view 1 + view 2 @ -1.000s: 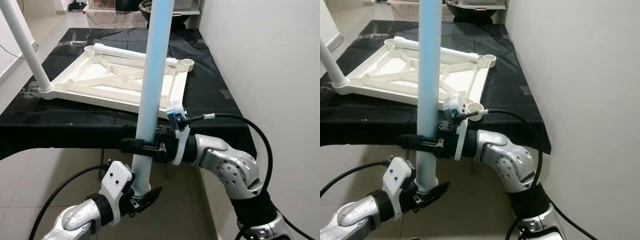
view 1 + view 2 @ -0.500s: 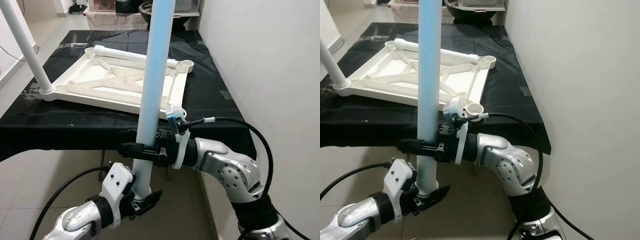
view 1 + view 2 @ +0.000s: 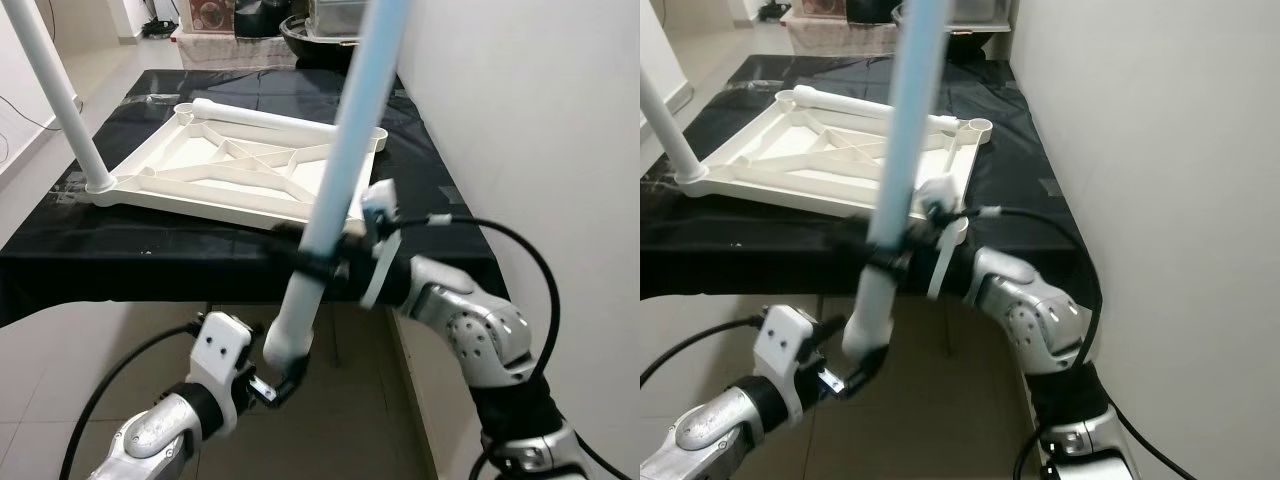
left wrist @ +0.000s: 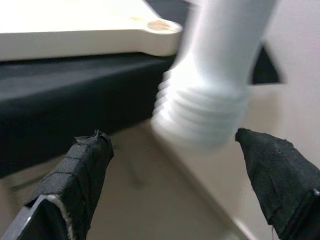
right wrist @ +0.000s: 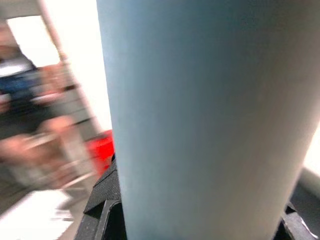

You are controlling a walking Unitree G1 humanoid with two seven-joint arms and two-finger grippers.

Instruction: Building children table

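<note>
Now the long pale blue plastic table leg (image 3: 340,170) tips over, no more straight up.
Right gripper (image 3: 312,268) squeezes it; left gripper (image 4: 200,175) sits wide open, empty, under its screw end, so it can go into the white upside-down tabletop (image 3: 200,170).

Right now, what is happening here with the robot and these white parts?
The robot is assembling a children's table. Its right gripper is clamped on a pale blue table leg, tilted in front of the black-covered table. The left gripper is open, its fingers either side of the leg's threaded end. The white tabletop lies upside down, one white leg already standing in a corner.
</note>
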